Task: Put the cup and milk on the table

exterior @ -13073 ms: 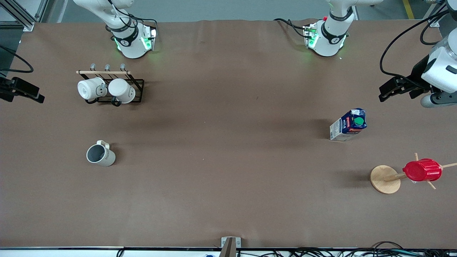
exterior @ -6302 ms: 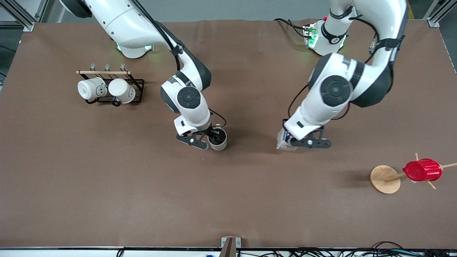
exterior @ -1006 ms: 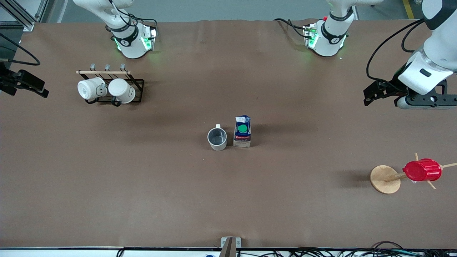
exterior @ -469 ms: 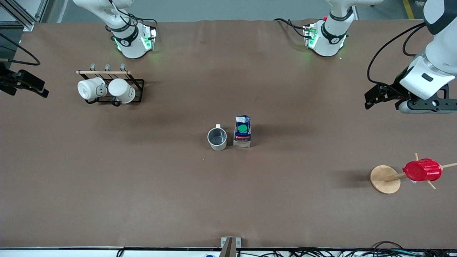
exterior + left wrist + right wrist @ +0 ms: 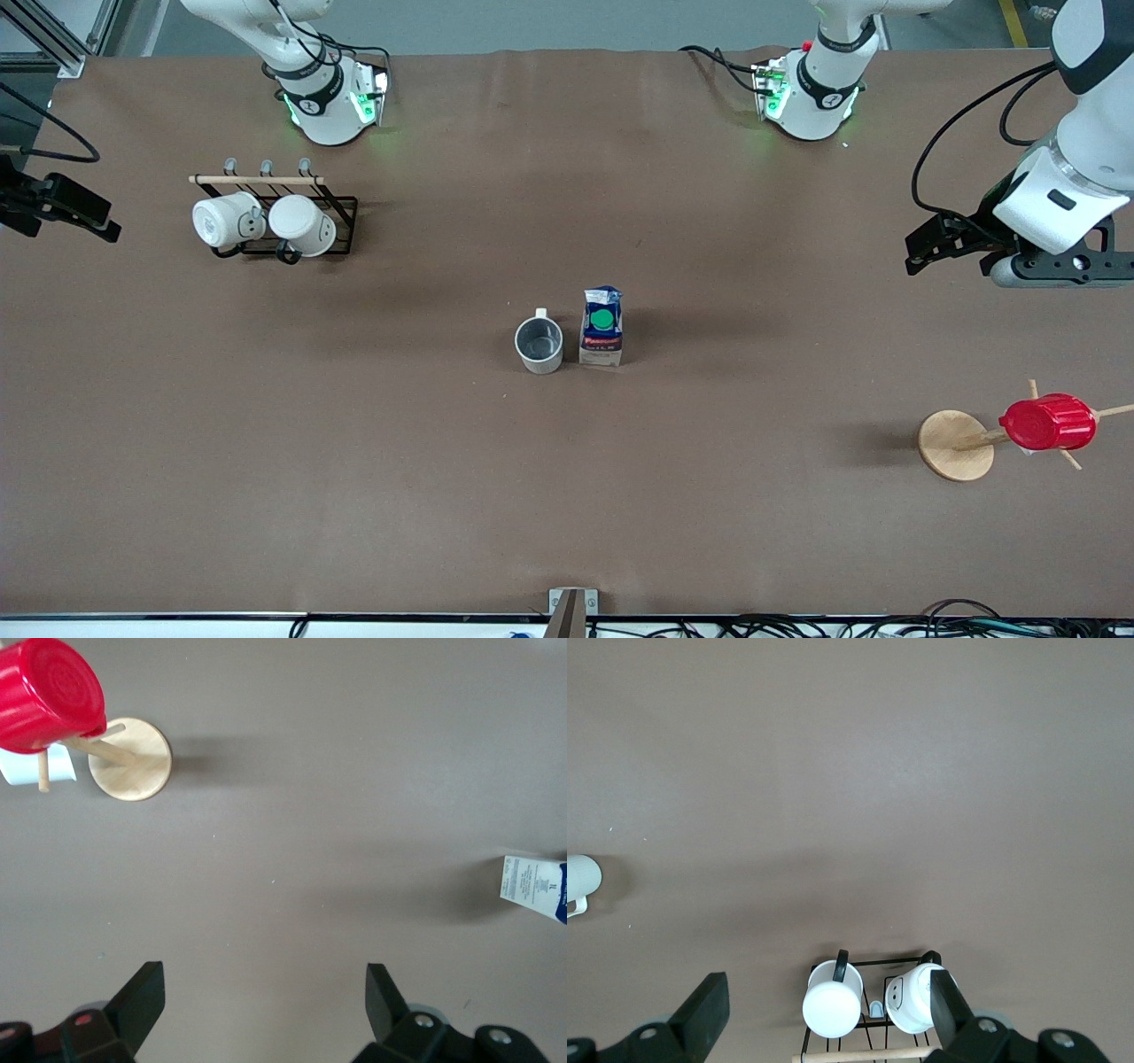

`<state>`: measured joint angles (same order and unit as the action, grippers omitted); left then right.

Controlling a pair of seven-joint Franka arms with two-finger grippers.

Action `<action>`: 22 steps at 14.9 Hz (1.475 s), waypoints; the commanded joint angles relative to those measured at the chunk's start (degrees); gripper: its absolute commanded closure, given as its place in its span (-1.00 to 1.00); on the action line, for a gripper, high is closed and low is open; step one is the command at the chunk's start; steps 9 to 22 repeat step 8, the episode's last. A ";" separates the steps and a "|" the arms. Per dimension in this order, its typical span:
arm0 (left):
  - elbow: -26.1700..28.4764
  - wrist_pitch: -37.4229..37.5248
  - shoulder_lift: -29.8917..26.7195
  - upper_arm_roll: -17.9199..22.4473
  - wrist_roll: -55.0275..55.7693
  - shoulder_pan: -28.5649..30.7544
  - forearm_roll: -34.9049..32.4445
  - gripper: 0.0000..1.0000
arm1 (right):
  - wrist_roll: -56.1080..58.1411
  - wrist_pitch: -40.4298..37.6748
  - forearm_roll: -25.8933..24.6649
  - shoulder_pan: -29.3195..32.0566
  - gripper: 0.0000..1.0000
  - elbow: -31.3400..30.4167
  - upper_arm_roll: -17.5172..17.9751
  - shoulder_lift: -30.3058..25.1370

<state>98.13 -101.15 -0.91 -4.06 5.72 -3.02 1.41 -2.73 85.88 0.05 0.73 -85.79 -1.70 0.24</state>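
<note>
On table (image 5: 354,461): beige cup (image 5: 539,345), blue-white milk (image 5: 602,327).

The beige-grey cup (image 5: 539,345) stands upright just beside the upright blue-and-white milk (image 5: 602,326), mid-way along the brown surface (image 5: 443,478).

Wide brown counter (image 5: 567,496) with faint creases, cup (image 5: 539,344) upright near its middle, milk (image 5: 602,338) standing just beside it, black wire rack (image 5: 341,226) holding two white mugs toward ten o'clock, round wooden stand (image 5: 955,446) carrying a red cup toward four o'clock
</note>
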 commanded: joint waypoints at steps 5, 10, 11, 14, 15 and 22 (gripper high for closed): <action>-8.48 7.27 0.91 0.72 -0.45 -0.84 -0.27 -0.97 | 0.62 -0.80 1.01 0.32 -1.00 0.89 0.03 0.29; -8.04 8.33 0.65 0.63 -0.54 -0.67 -0.27 -0.97 | 0.62 -0.80 1.01 0.32 -1.00 0.89 0.03 0.29; -8.04 8.33 0.65 0.63 -0.54 -0.67 -0.27 -0.97 | 0.62 -0.80 1.01 0.32 -1.00 0.89 0.03 0.29; -8.04 8.33 0.65 0.63 -0.54 -0.67 -0.27 -0.97 | 0.62 -0.80 1.01 0.32 -1.00 0.89 0.03 0.29; -8.04 8.33 0.65 0.63 -0.54 -0.67 -0.27 -0.97 | 0.62 -0.80 1.01 0.32 -1.00 0.89 0.03 0.29; -8.04 8.33 0.65 0.63 -0.54 -0.67 -0.27 -0.97 | 0.62 -0.80 1.01 0.32 -1.00 0.89 0.03 0.29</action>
